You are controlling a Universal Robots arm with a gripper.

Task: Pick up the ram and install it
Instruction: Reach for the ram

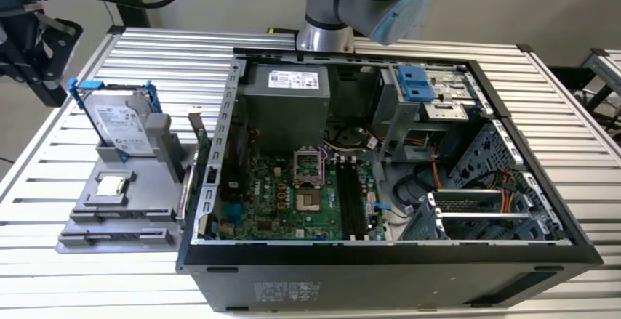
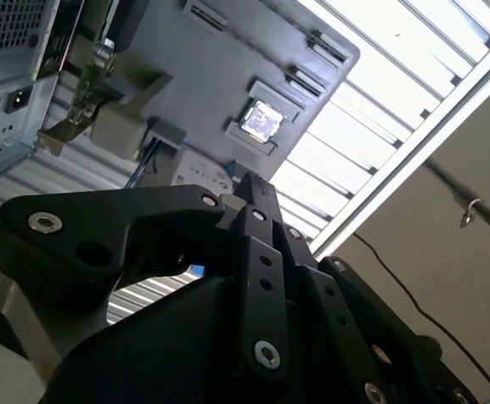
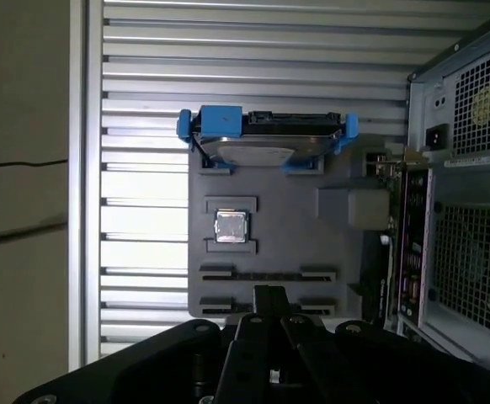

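Above the grey slotted tray (image 3: pixel 287 227), the black gripper (image 3: pixel 268 292) hangs, fingers pressed together on nothing. A thin dark strip (image 3: pixel 266 275) in the tray slot beside the square silver processor (image 3: pixel 231 226) may be the ram; I cannot tell for sure.

Open computer case (image 1: pixel 388 275), grey holder tray (image 1: pixel 145 204), upright hard drive (image 1: pixel 121 123), processor chip (image 1: pixel 112 184)

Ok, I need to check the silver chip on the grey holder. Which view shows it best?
The first wrist view: the chip faces the camera squarely, uncovered. The second wrist view shows it slanted; the exterior view shows it obliquely, farther off.
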